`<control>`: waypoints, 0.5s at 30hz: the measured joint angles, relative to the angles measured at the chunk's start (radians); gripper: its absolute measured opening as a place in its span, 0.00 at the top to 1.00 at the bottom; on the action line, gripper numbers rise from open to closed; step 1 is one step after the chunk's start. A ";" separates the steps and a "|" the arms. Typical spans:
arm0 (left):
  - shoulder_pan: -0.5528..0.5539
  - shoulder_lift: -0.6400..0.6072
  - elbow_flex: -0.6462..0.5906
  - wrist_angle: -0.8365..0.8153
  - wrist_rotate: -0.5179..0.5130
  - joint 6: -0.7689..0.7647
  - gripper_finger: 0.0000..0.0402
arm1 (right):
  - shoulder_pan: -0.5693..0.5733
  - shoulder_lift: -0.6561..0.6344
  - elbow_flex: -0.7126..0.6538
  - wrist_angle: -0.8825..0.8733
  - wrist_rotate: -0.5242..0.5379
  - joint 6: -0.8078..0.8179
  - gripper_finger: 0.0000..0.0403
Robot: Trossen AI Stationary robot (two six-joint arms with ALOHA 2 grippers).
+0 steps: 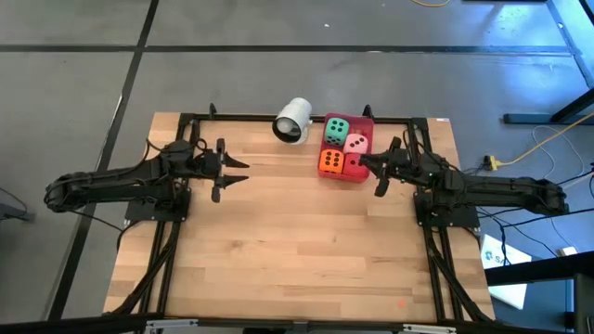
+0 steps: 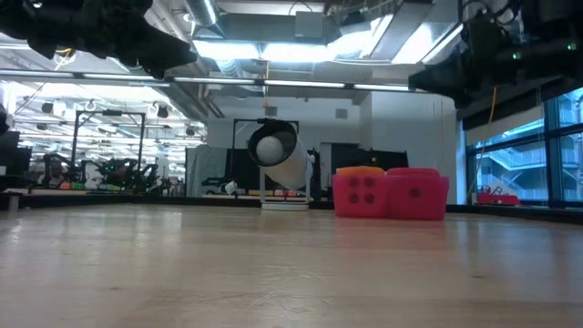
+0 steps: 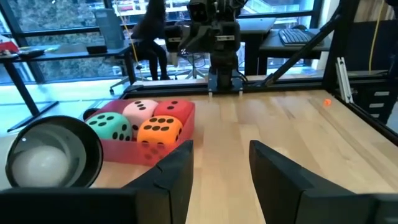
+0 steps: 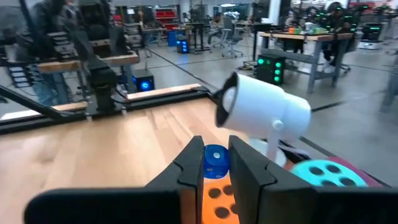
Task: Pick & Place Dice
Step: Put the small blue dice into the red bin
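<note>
Wood table point(image 1: 297, 241): bare near side, two arms above it.
Left gripper point(image 1: 234, 175): jaws parted, holding nothing, well apart from the tray.
Right gripper point(image 1: 369, 170): jaws nearly closed, holding the small blue die, over the red die.
Dice: five, orange point(image 1: 331, 162), red point(image 1: 352, 165), pink point(image 1: 356, 143), green point(image 1: 336, 131) in one red tray point(image 1: 365, 121), a small blue one in the right gripper.
Lamp point(image 1: 293, 120): one, white, standing on its base, far edge.

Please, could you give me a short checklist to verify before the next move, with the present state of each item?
1. Four dice in the tray: ok, orange die, red die, pink die and green die.
2. Lamp upright: ok, it stands on its base.
3. Left gripper open and empty: ok.
4. Right gripper at the tray, grip: ok, it holds the small blue die.
5. Arms apart: ok.
</note>
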 joint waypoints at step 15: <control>-0.001 0.014 -0.148 0.184 -0.002 -0.031 0.64 | -0.190 -0.014 -0.042 0.014 -0.084 0.004 0.87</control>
